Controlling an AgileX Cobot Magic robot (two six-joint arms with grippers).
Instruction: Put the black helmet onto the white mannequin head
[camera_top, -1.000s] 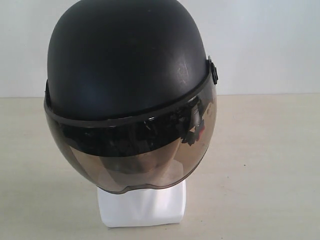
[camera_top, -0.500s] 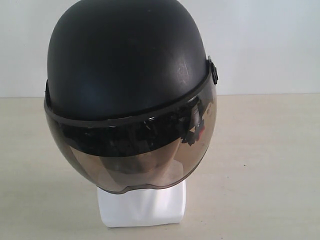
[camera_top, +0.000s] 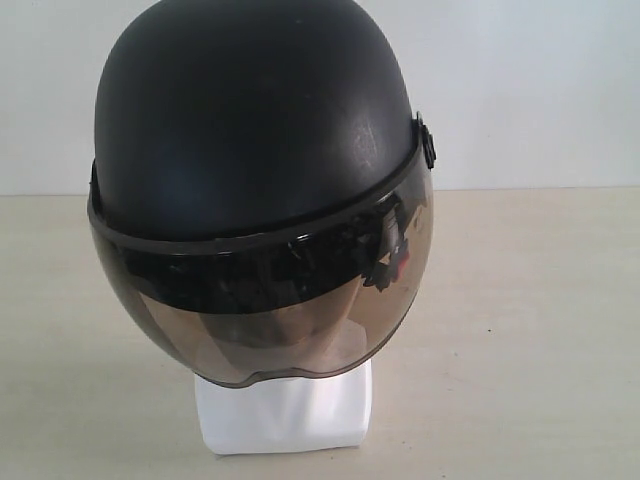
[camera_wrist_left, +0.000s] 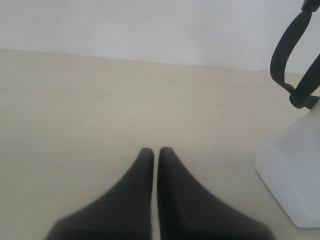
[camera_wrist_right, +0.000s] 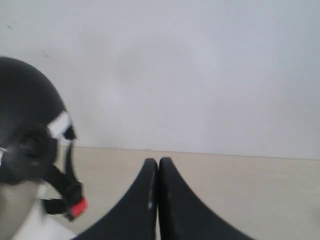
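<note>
Sitting on the head (camera_top: 285, 415), the helmet (camera_top: 250, 130) covers it down past the face, so that only the head's squarish white bottom shows clearly. The smoke-tinted visor (camera_top: 270, 310) is lowered and faces the exterior camera, with its lower edge just above that white bottom. A red buckle (camera_top: 400, 262) shows through the tint on the right of that view. The head stands upright on the pale worktop (camera_top: 530, 330), in front of a white wall (camera_top: 540, 90).

Against the pictures from a second ago and half a second ago, nothing differs in the exterior view. Helmet, visor and head lie exactly as they did.

The left claw (camera_wrist_left: 155, 150) is closed. Its two black fingers lie side by side with only a hairline slit between them, and it holds nothing. It hangs over bare worktop, apart from the head's base (camera_wrist_left: 295, 175), which stands at the edge of the left wrist view with a black strap (camera_wrist_left: 285, 55) hanging above it.

The right claw (camera_wrist_right: 158, 161) is likewise pressed together and empty. It is beside the helmet and not touching it. The right wrist view shows the shell's side, the visor pivot, and the strap with its red buckle hanging below.
</note>
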